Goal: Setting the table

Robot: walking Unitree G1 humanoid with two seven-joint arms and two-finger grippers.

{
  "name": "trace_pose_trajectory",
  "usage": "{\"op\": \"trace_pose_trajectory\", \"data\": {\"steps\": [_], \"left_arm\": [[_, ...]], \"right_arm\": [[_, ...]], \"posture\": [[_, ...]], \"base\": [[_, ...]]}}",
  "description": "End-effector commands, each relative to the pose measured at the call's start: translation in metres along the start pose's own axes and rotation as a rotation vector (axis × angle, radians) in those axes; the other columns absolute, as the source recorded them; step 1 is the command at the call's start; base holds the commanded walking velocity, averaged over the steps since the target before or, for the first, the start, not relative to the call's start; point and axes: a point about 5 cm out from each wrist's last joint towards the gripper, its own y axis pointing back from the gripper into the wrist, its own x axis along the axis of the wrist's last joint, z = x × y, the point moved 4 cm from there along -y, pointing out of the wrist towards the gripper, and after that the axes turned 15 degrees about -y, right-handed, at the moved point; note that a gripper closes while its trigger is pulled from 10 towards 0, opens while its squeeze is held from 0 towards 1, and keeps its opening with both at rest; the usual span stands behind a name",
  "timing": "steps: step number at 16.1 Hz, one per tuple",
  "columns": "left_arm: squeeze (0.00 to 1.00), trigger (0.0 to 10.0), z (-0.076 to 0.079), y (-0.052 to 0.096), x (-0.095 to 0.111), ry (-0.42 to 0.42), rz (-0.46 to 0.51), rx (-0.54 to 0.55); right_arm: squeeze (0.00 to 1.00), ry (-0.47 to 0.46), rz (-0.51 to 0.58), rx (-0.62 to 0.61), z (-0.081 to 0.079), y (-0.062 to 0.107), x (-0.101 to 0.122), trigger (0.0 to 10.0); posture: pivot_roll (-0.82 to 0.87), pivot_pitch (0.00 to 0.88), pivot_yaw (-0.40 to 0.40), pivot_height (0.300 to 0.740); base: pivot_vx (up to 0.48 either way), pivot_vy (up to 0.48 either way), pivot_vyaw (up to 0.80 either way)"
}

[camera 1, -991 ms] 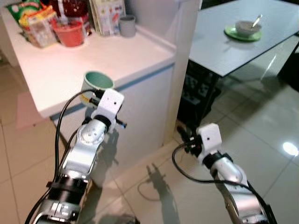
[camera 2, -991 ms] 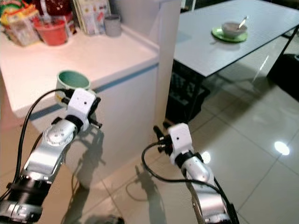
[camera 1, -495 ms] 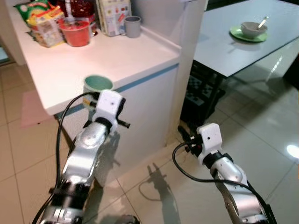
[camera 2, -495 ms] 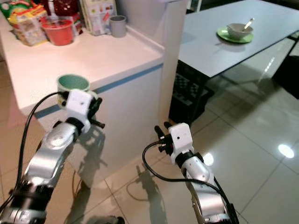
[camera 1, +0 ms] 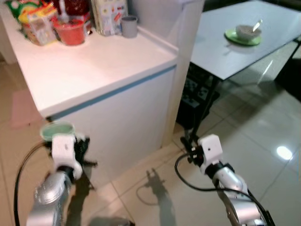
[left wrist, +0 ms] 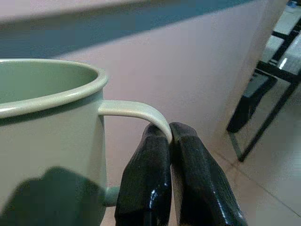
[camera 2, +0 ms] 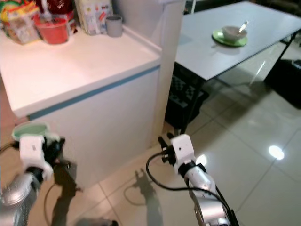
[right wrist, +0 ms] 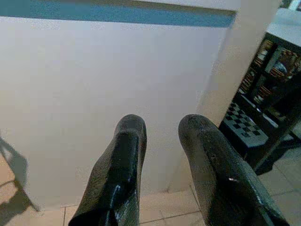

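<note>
A pale green mug (camera 1: 57, 129) hangs low at my left, in front of the white counter's side panel (camera 1: 127, 117). My left gripper (left wrist: 170, 134) is shut on the mug's thin handle (left wrist: 136, 109), and the mug (left wrist: 47, 122) stays upright. My right gripper (right wrist: 162, 125) stands open with nothing between its fingers, high over the floor tiles near the counter's corner (camera 1: 187, 141). On the grey dining table (camera 1: 221, 56) at the far right sits a green plate (camera 1: 242, 37) carrying a bowl (camera 1: 244, 31) with a spoon.
The white counter top (camera 1: 94, 66) holds a red cup (camera 1: 70, 34), a grey cup (camera 1: 128, 26) and snack packets (camera 1: 33, 21) at its back. A dark shelf (camera 1: 200, 99) stands under the table. Glossy floor tiles (camera 1: 263, 141) stretch to the right.
My left arm has dropped from the counter's edge, carrying the mug down to below counter height on the left. The right arm has barely moved. The camera view shifted slightly.
</note>
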Motion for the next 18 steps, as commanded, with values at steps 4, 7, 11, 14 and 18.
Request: {"op": "trace_pose_trajectory", "data": {"steps": [4, 7, 11, 14, 18], "left_arm": [[0.0, 10.0, 0.007, -0.001, 0.029, 0.127, 0.124, 0.057], [0.0, 10.0, 0.017, -0.01, 0.048, 0.127, 0.205, 0.042], [0.0, 10.0, 0.02, -0.013, 0.042, 0.123, 0.187, 0.037], [0.0, 10.0, 0.038, -0.015, 0.046, 0.121, 0.204, -0.01], [0.0, 10.0, 0.038, -0.022, 0.052, 0.111, 0.217, -0.028]], "right_arm": [[0.0, -0.032, 0.075, -0.006, 0.005, -0.01, 0.014, 10.0], [0.0, -0.072, 0.142, -0.004, 0.0, -0.016, 0.026, 10.0], [0.0, -0.037, 0.104, 0.01, 0.01, -0.011, 0.019, 10.0], [0.0, -0.059, 0.12, 0.085, -0.001, -0.018, 0.024, 10.0], [0.0, -0.065, 0.131, 0.116, -0.008, -0.018, 0.026, 10.0]], "posture": [[0.16, 0.0, -0.069, 0.74], [0.15, 0.0, -0.069, 0.74], [0.14, 0.0, -0.076, 0.74], [0.12, 0.0, -0.068, 0.74], [0.1, 0.0, -0.036, 0.74]], "base": [[0.0, 0.0, 0.0], [0.0, 0.0, 0.0], [0.0, 0.0, 0.0], [0.0, 0.0, 0.0], [0.0, 0.0, 0.0]]}}
